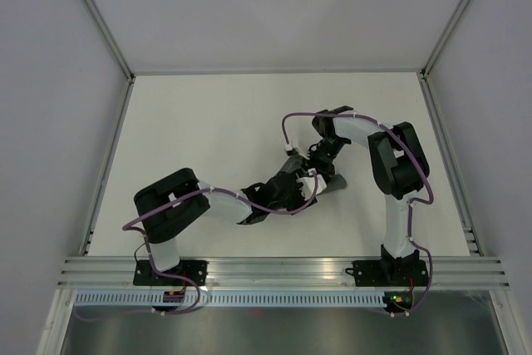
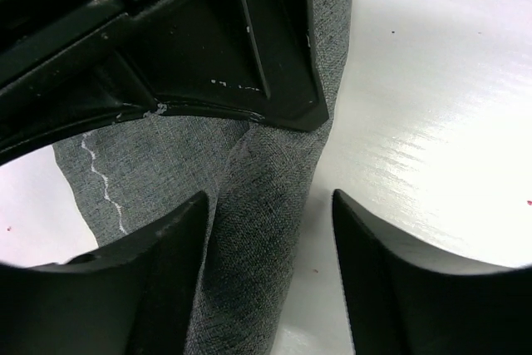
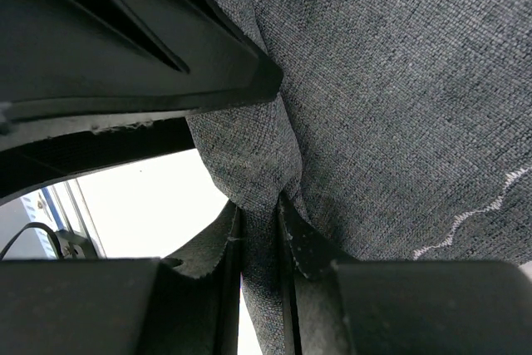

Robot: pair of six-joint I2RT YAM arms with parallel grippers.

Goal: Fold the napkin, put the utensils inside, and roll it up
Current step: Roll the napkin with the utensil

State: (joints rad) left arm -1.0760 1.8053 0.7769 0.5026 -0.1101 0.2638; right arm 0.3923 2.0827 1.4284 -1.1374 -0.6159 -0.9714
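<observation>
The dark grey napkin (image 1: 337, 183) is bunched at mid-table under both grippers, and grey parts show from above on both sides of them. My right gripper (image 3: 259, 214) is shut on a pinched fold of the napkin (image 3: 399, 81). My left gripper (image 2: 270, 205) is open and straddles a rolled ridge of the napkin (image 2: 249, 272) that lies against its left finger. The lighter stitched hem (image 2: 104, 184) shows at the left. In the top view the left gripper (image 1: 306, 189) and the right gripper (image 1: 314, 165) almost touch. No utensils are in view.
The white table (image 1: 208, 130) is walled on three sides by white panels. An aluminium rail (image 1: 274, 270) runs along the near edge by the arm bases. The right gripper's black body (image 2: 249, 56) fills the top of the left wrist view.
</observation>
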